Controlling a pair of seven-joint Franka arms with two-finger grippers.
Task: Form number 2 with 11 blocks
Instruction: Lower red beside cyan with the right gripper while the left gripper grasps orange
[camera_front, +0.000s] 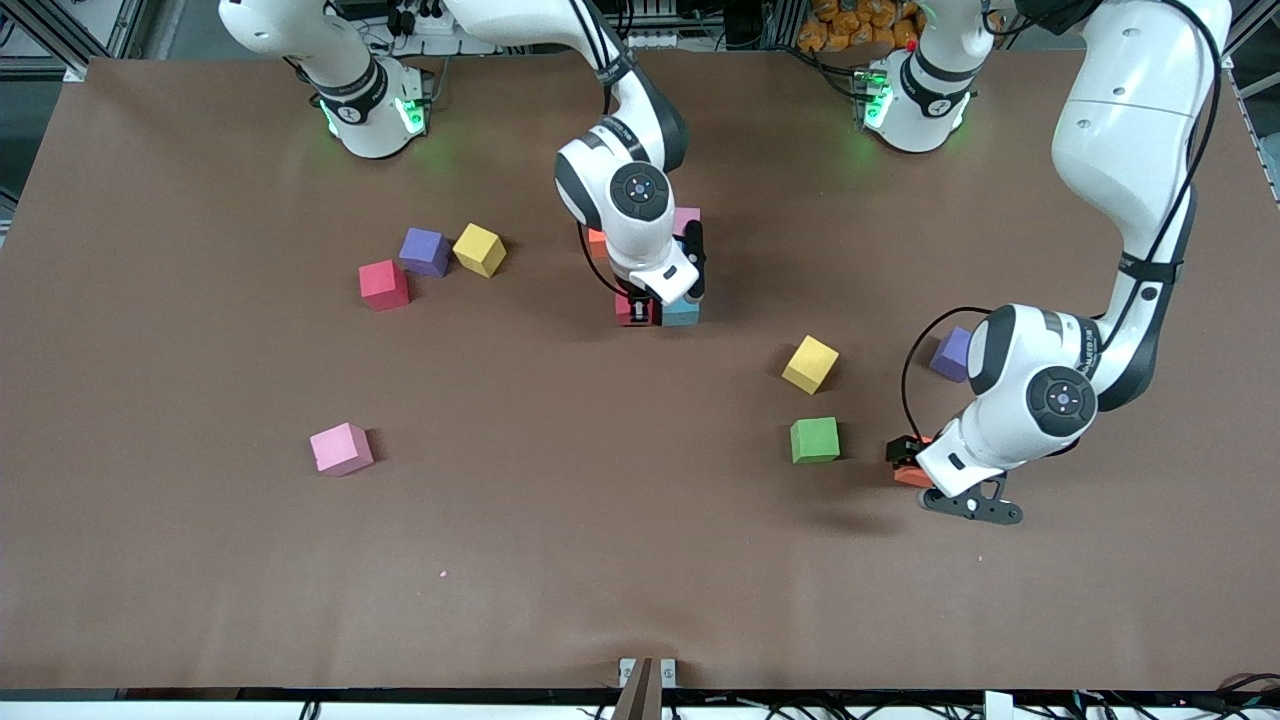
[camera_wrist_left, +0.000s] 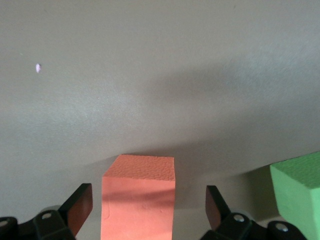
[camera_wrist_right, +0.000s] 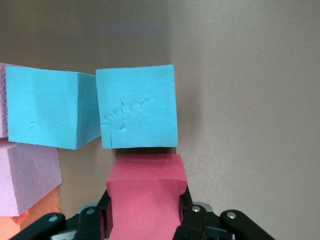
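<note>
My right gripper is shut on a red block, held low against a light blue block in a cluster at the table's middle. The right wrist view shows the red block between my fingers, touching one of two light blue blocks, with a pink block and an orange block beside them. My left gripper is open and straddles an orange block on the table, with a gap at each finger. The orange block sits between them.
Loose on the table are a green block, a yellow block and a purple cube near my left gripper. A red block, a purple cube, a yellow block and a pink block lie toward the right arm's end.
</note>
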